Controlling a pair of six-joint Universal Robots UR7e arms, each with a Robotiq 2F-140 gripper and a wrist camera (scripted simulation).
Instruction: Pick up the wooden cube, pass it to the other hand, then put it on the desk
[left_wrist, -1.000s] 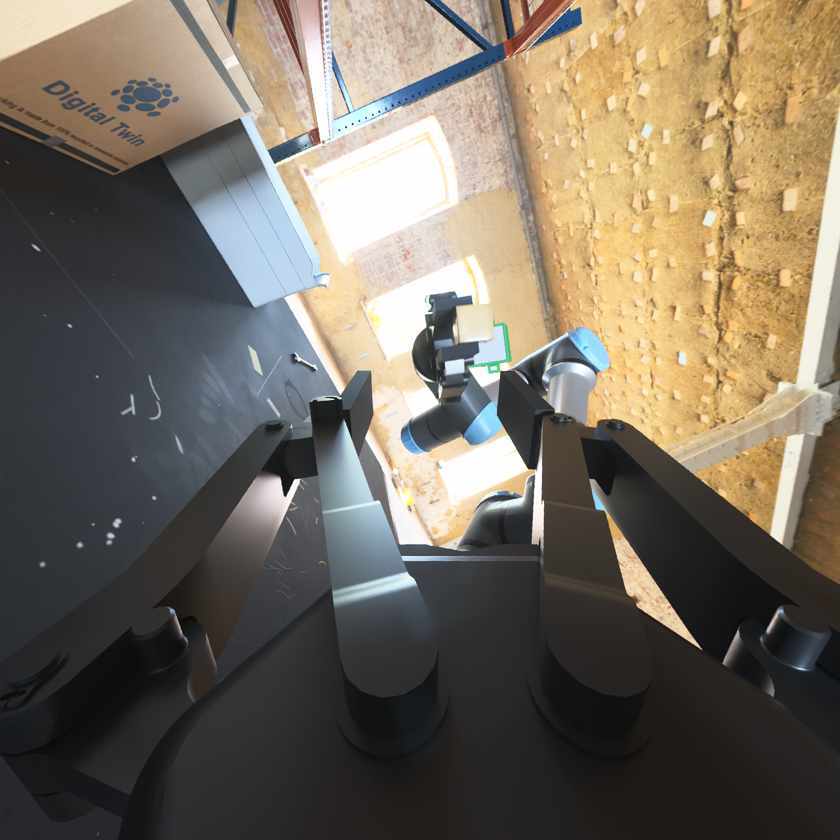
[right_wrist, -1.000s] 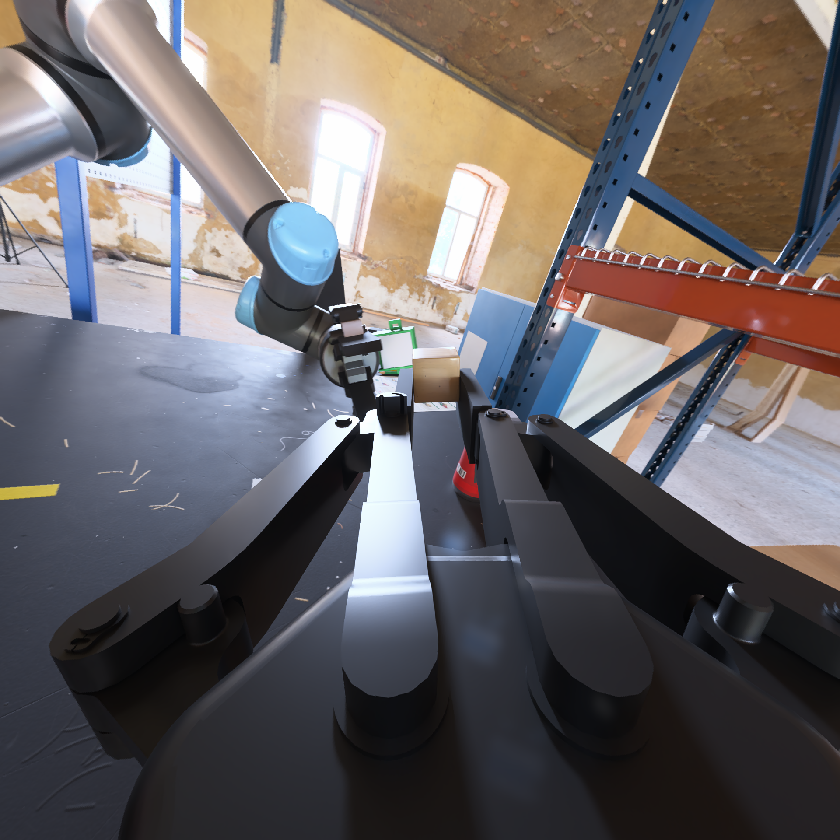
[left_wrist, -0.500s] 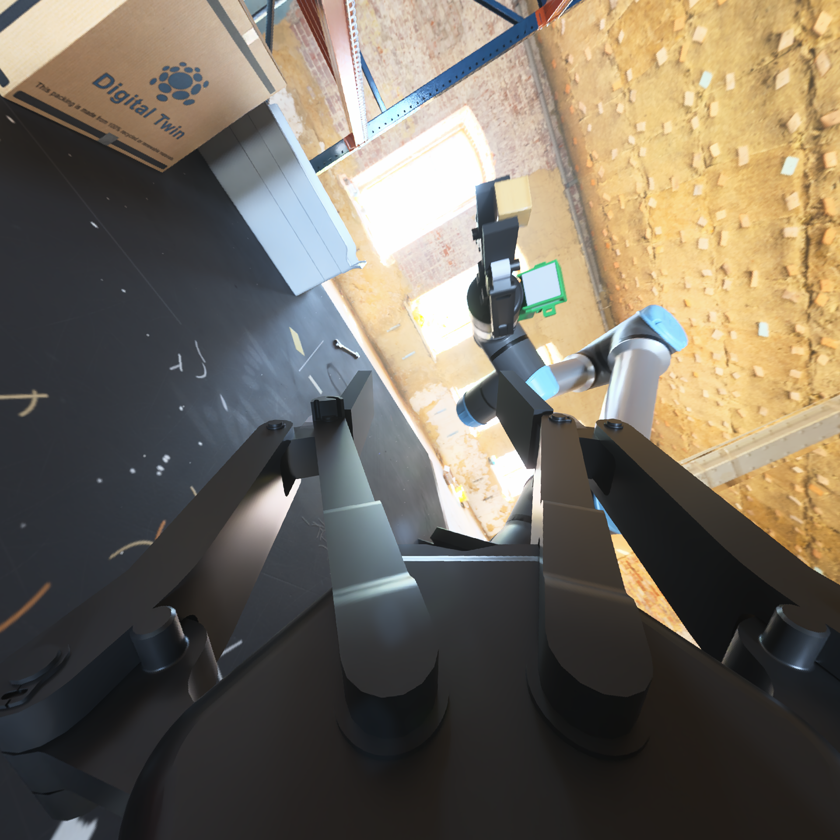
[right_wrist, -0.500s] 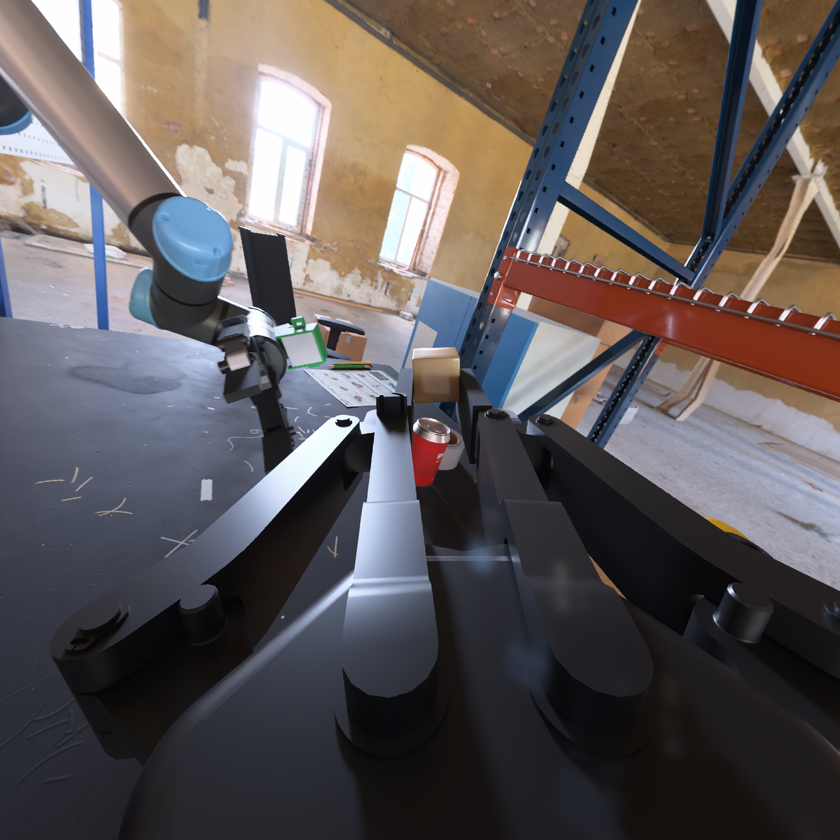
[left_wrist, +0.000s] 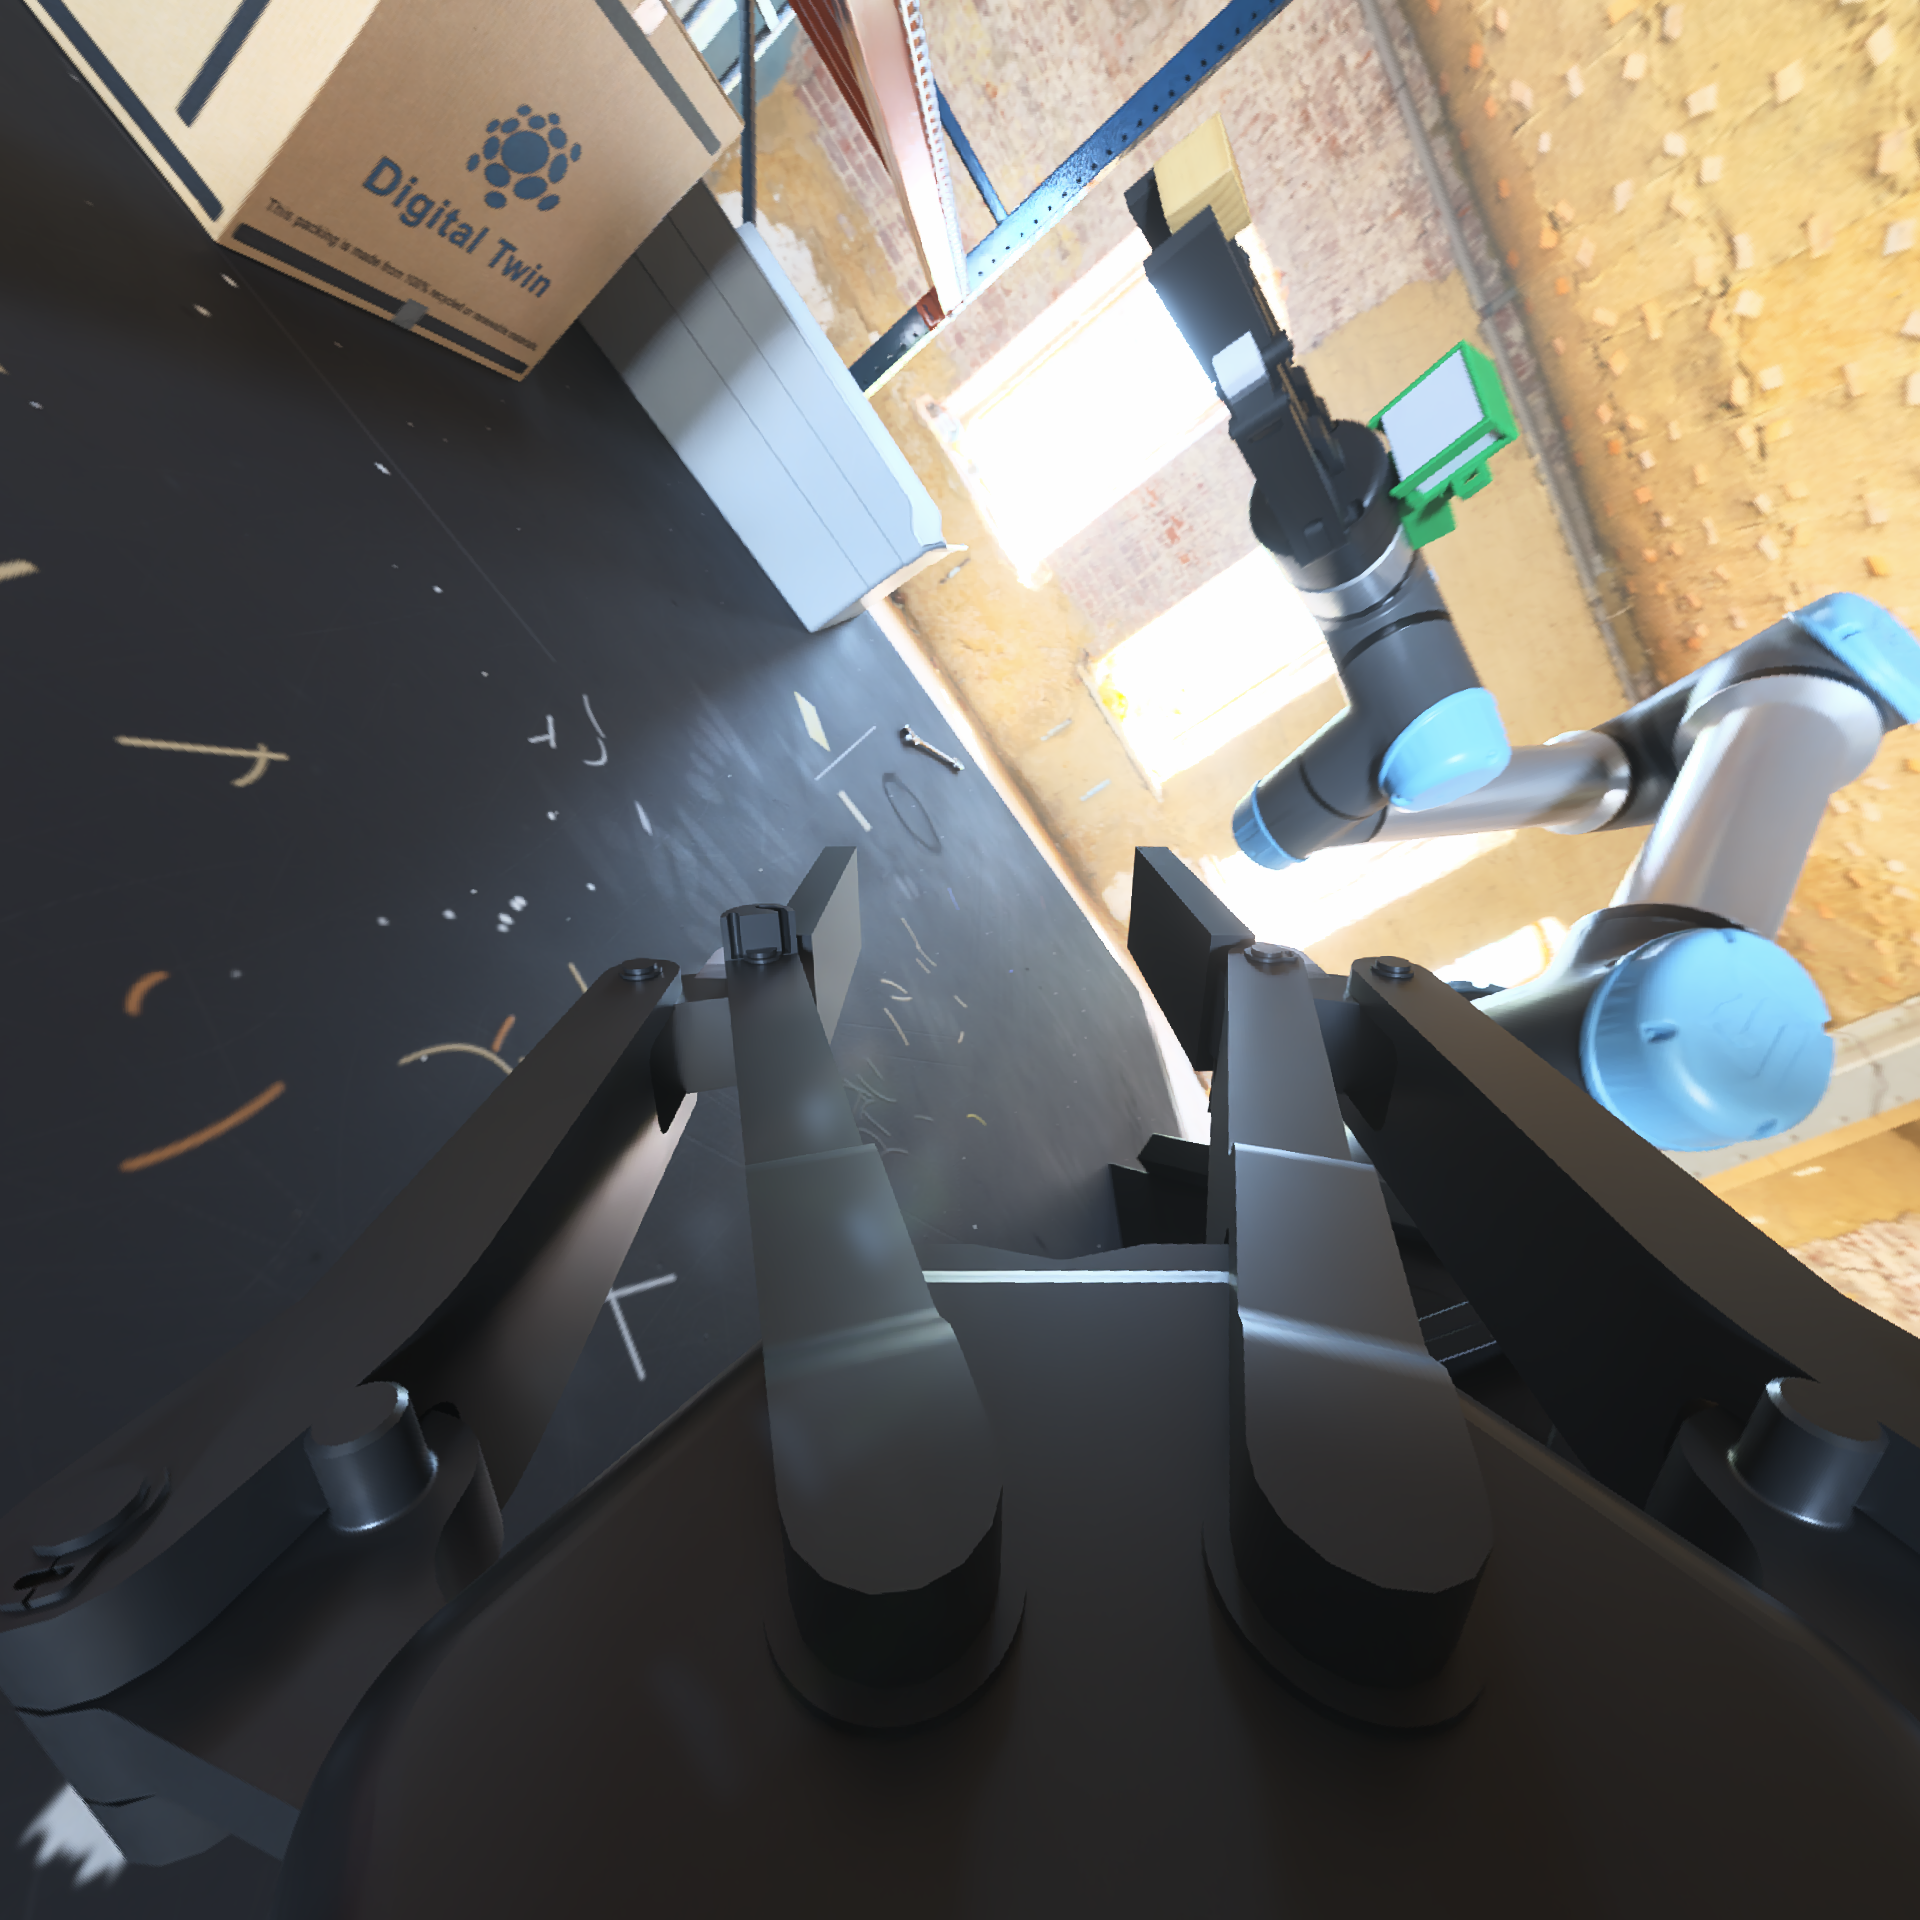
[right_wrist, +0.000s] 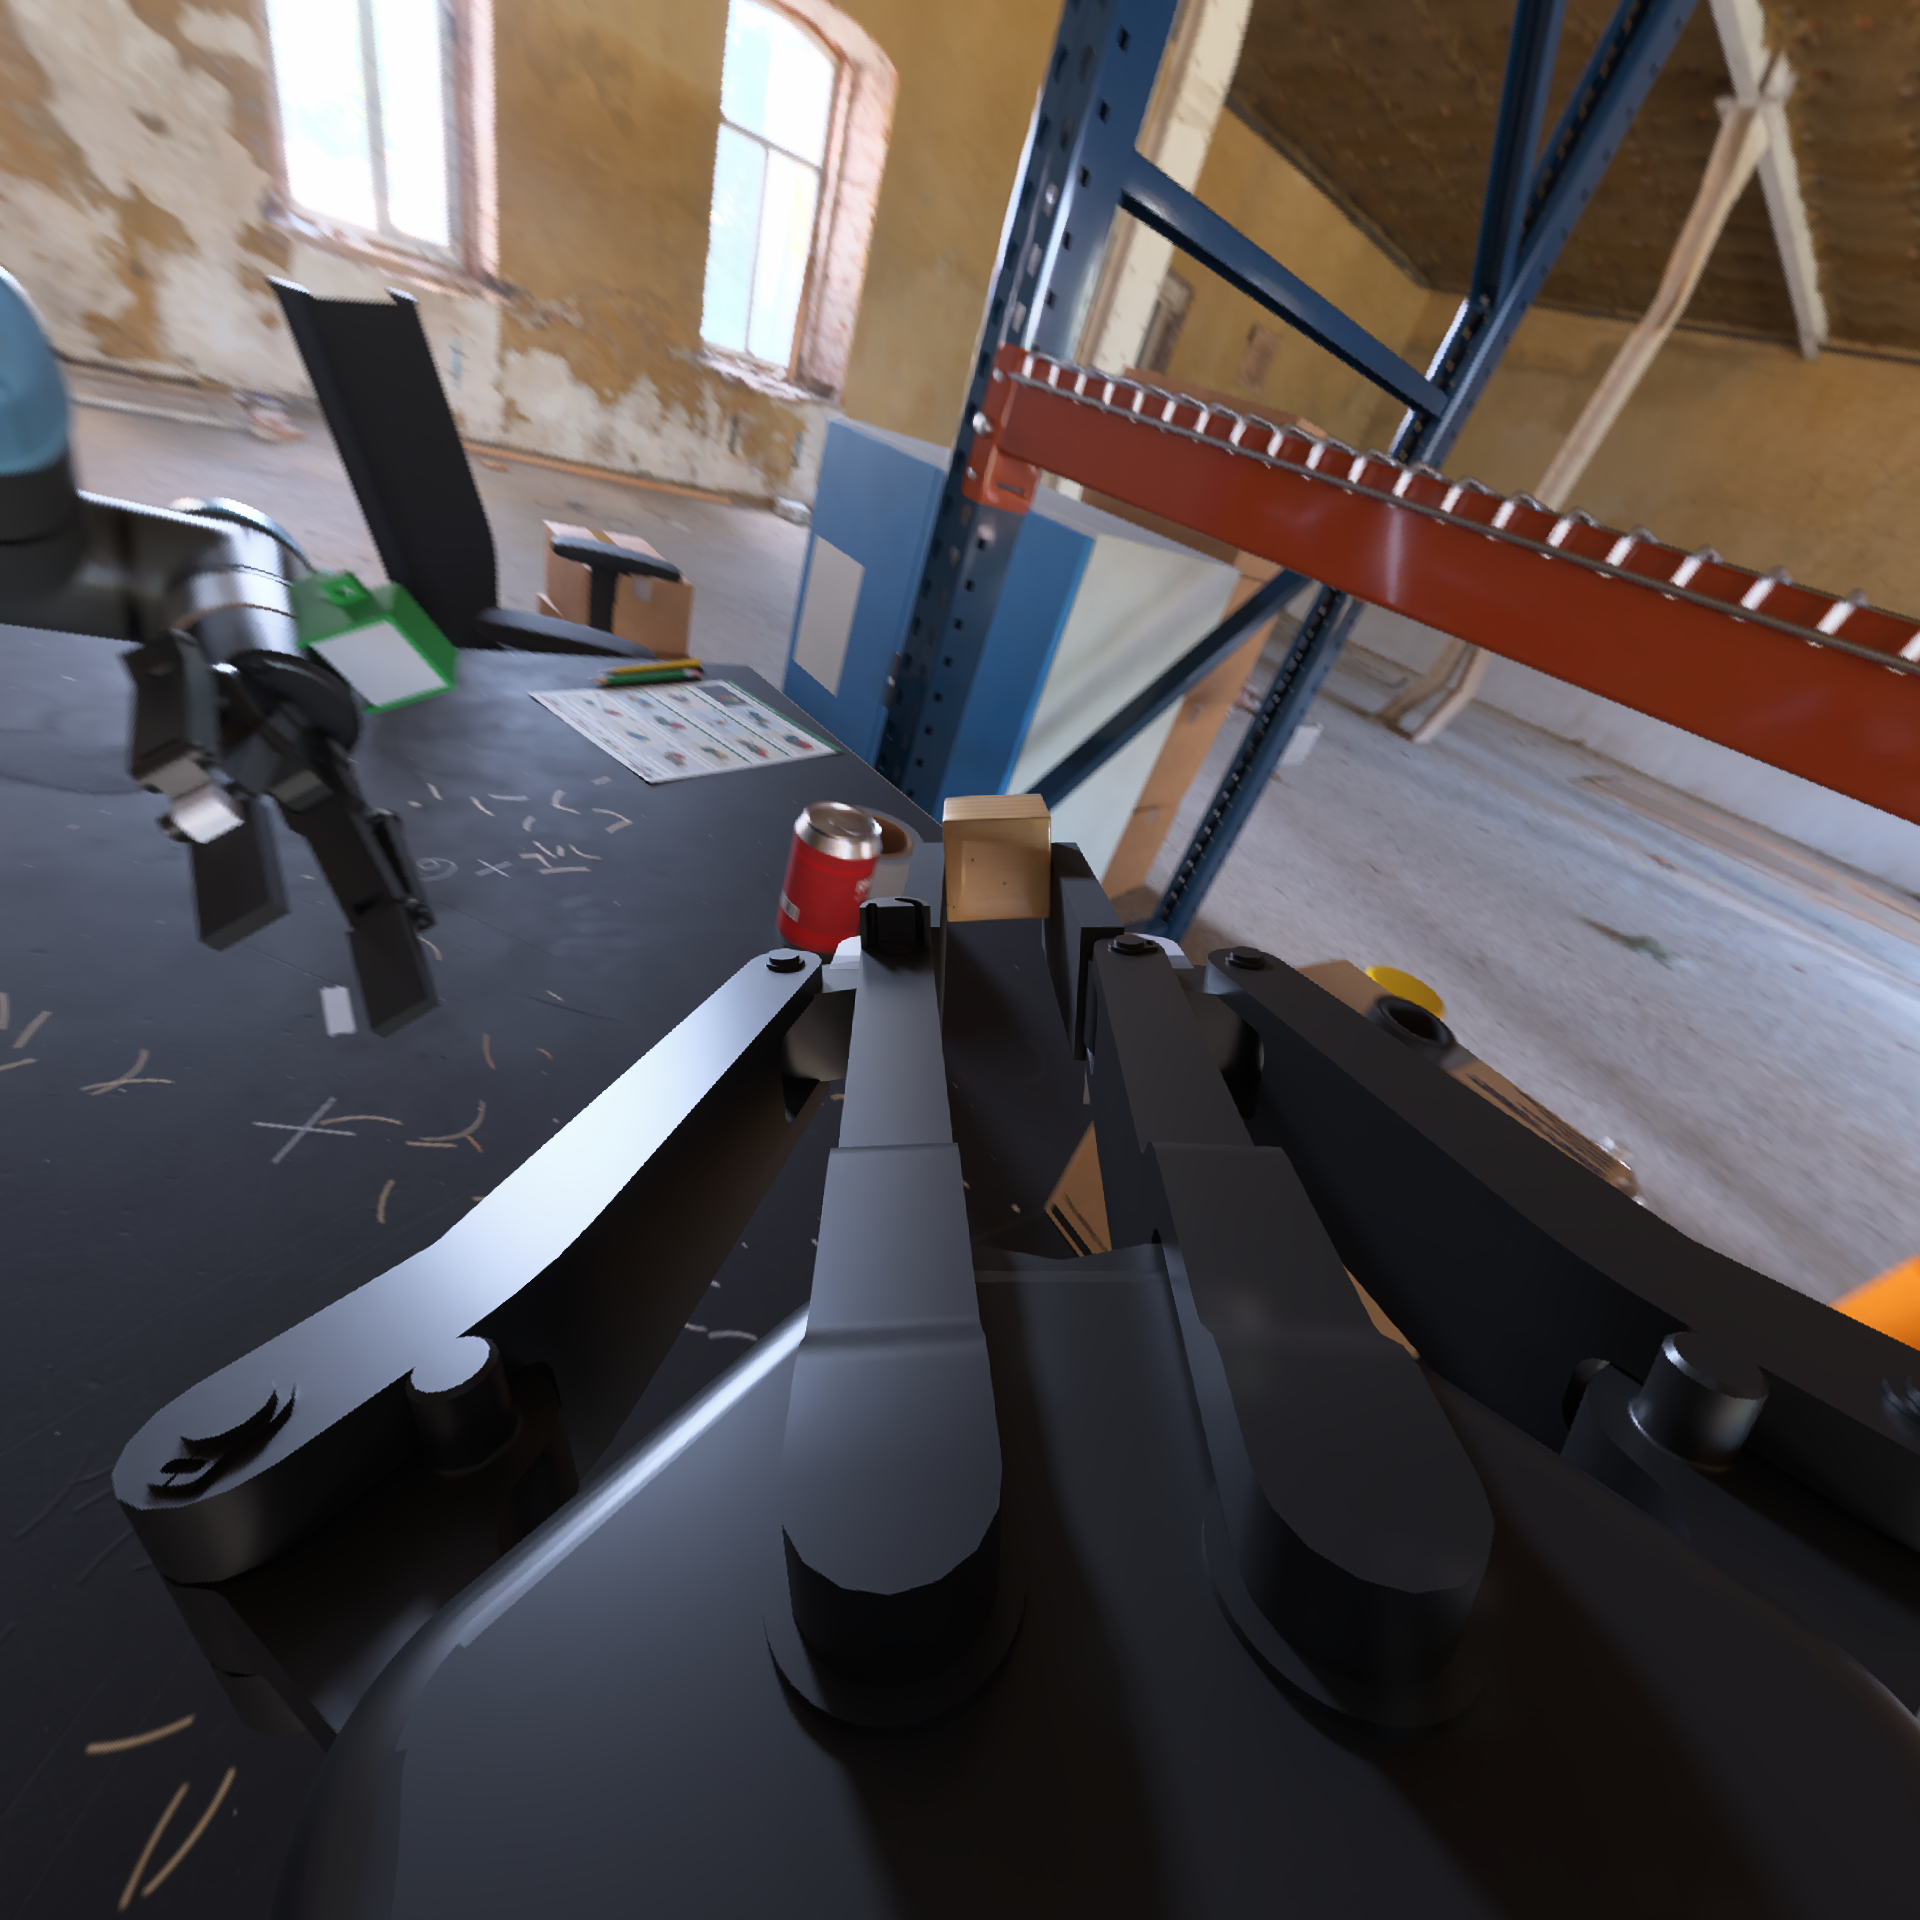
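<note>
Above the dark desk (right_wrist: 582, 935), the right gripper (right_wrist: 1003, 883) clamps the wooden cube (right_wrist: 995, 871) at its fingertips; well to the left, the left gripper (right_wrist: 312, 935) hangs spread wide, empty; a red can (right_wrist: 828, 875) stands near the desk's far edge; a cardboard box (left_wrist: 416, 156) sits shut.
</note>
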